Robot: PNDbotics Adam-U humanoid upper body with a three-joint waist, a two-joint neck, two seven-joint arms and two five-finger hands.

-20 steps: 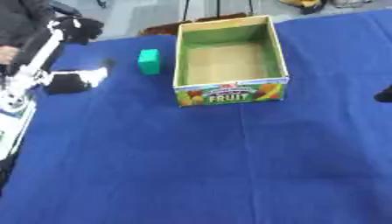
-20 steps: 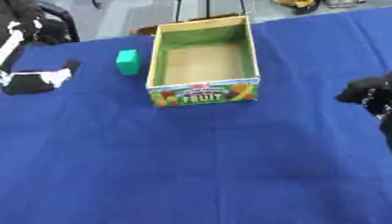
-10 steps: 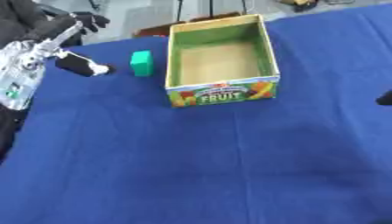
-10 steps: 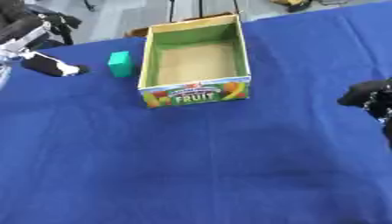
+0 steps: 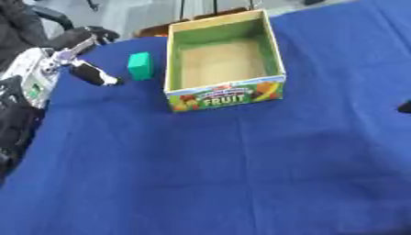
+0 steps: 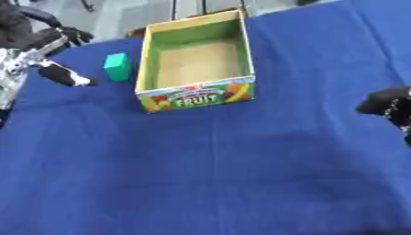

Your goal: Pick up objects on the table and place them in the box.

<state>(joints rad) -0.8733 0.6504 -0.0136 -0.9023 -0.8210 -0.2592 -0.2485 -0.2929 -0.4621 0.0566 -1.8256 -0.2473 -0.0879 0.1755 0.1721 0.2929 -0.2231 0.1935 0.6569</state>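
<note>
Looking through the left eye view first, we see our left hand [image 5: 90, 73] come in from the left edge, a dark-tipped finger stretched toward the green block [image 5: 140, 65], which stands on the blue table [image 5: 208, 174] just left of the box [image 5: 224, 94]. The fingers look extended, not curled round anything, and a small gap separates them from the block. The box shows no objects inside, so we judge the task barely begun. To do this step well, we should bring thumb and fingers to opposite faces of the block before closing, since a push from one side could topple it or slide it toward the box wall.

In the right eye view, our right hand [image 6: 385, 104] sits at the right edge, well apart from the block; we cannot tell how its fingers stand. Here the gap between the block and the box wall reads clearly, giving room for a finger.
</note>
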